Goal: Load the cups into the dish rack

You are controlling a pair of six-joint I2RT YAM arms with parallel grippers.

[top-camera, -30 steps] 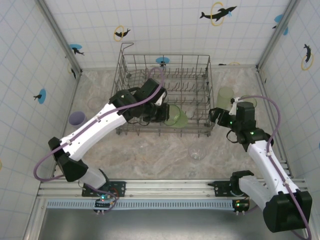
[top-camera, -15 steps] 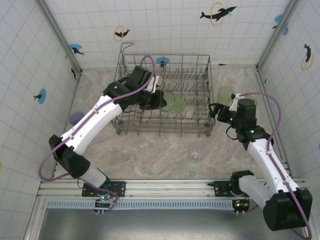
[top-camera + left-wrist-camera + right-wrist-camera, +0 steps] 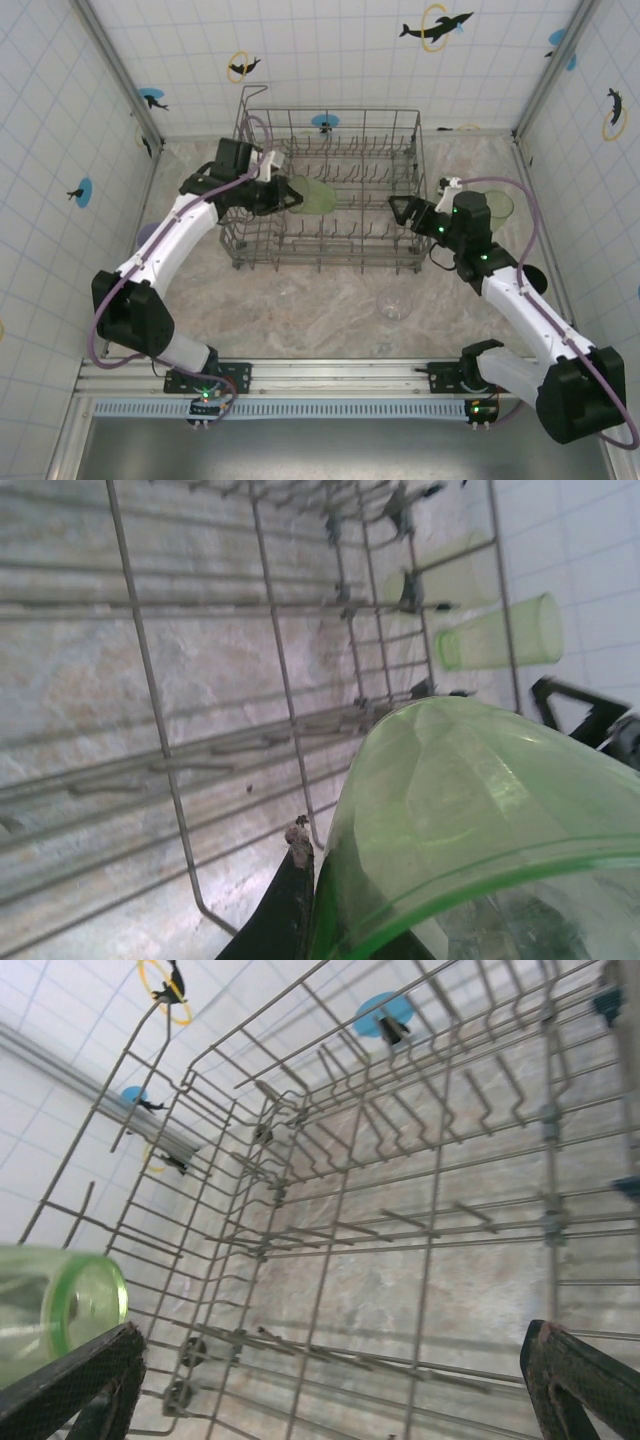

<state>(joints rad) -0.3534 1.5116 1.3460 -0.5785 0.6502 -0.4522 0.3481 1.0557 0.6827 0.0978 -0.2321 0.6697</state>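
My left claw [image 3: 283,194] is clamped on a translucent light-green tumbler [image 3: 312,194], smooth-walled and tipped on its side just ahead of the fingers, over the left part of the dish rack [image 3: 330,262]. I judge loading barely begun, since the grey wire basket has nothing seated among its upright tines. My right claw [image 3: 402,210] gapes wide, empty, at the rack's right wall. Behind it a second green tumbler [image 3: 497,205] waits on the marbled bench [image 3: 300,310]. A clear glass [image 3: 393,305] sits nearer me, and a lavender tumbler [image 3: 150,236] sits under my left arm.
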